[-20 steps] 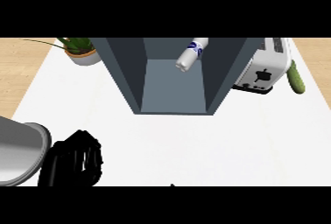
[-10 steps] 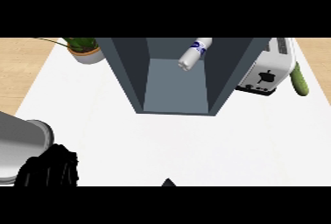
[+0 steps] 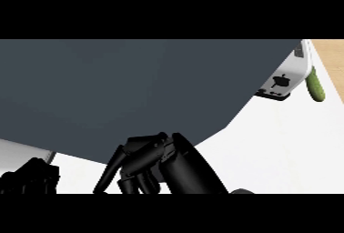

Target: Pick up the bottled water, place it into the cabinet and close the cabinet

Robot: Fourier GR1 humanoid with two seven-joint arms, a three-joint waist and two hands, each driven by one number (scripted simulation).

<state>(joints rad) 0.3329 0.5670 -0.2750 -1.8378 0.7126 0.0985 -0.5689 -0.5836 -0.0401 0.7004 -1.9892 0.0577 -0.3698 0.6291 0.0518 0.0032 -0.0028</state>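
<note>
**Cabinet surface fills the head view; bottle not visible**

A broad dark grey flat cabinet panel (image 3: 134, 86) takes up most of the head view, from the far left across to the upper right. Its near edge slopes down from the left to the near centre, then rises toward the upper right. Whether this is the door or a wall of the cabinet cannot be told.

The bottled water does not show anywhere; its place cannot be told from this view.

Right hand (image 3: 158, 166), black, sits at the near centre, just below the panel's near edge. Its fingers (image 3: 111, 175) point down toward the near edge of the view, slightly bent and a little spread, closed on nothing that shows. Contact between the knuckles and the panel cannot be settled.

Left hand (image 3: 30, 177), black, shows only partly at the near left corner. Its fingers look curled in a clump, with nothing seen inside them.

A pale grey rounded object (image 3: 23, 152) lies just above the left hand.

On the white counter top (image 3: 282, 145) at the far right stands a white toaster with black markings (image 3: 285, 82), partly hidden by the panel. Just to its right lies a green cucumber (image 3: 316, 86), at the counter's edge.
</note>
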